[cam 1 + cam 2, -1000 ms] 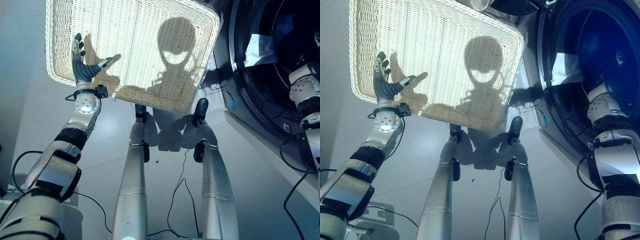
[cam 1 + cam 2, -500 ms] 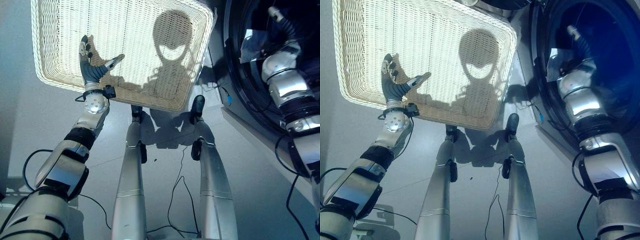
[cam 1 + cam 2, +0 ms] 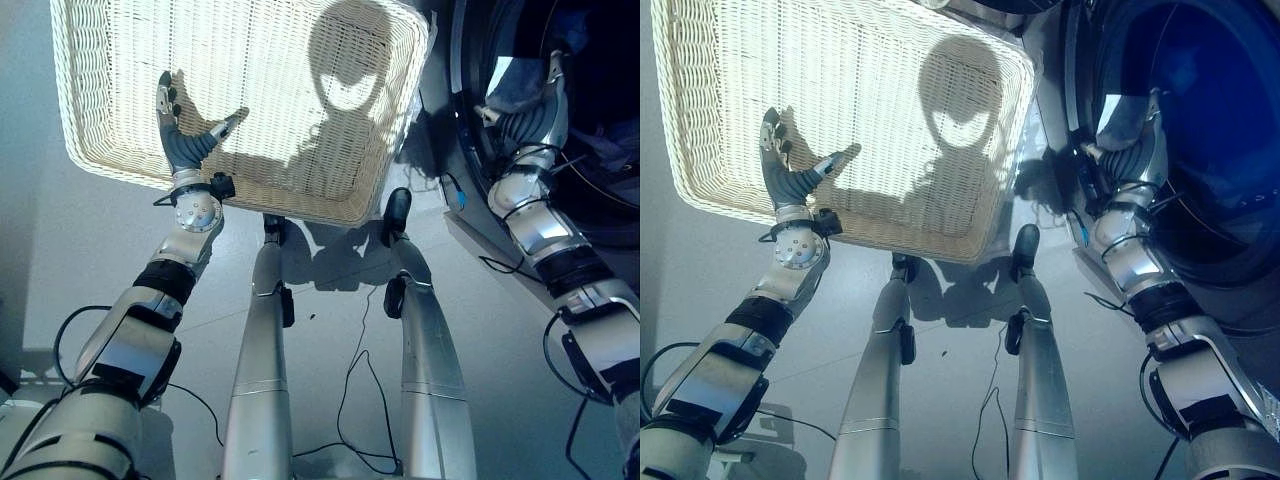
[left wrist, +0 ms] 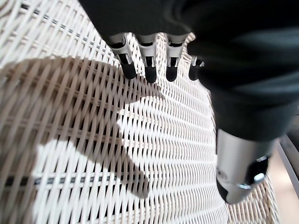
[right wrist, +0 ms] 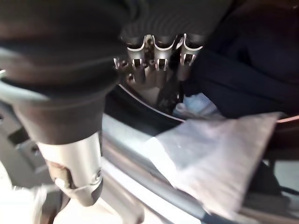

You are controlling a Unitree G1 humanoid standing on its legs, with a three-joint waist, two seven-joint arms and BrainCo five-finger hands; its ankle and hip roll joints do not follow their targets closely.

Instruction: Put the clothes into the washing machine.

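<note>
Two hands are at work: the left hand (image 3: 183,140) is spread flat over the pale woven wicker basket (image 3: 120,160) at upper left, the right hand (image 3: 530,115), fingers straight, holds nothing by the round dark washing machine drum (image 3: 1210,150) at upper right where dark clothes (image 5: 243,74) lie, so loading looks nearly done and next comes pulling the arm out.

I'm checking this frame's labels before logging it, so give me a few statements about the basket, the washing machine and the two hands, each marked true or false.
1. The wicker basket holds a pile of clothes. False: its woven bottom lies bare, crossed only by shadows.
2. The left hand is above the basket with straight fingers. True.
3. The right hand is over the basket too. False: it is at the washing machine opening.
4. Dark cloth lies inside the drum. True.
5. The left hand grips the basket's rim. False: it holds nothing.
</note>
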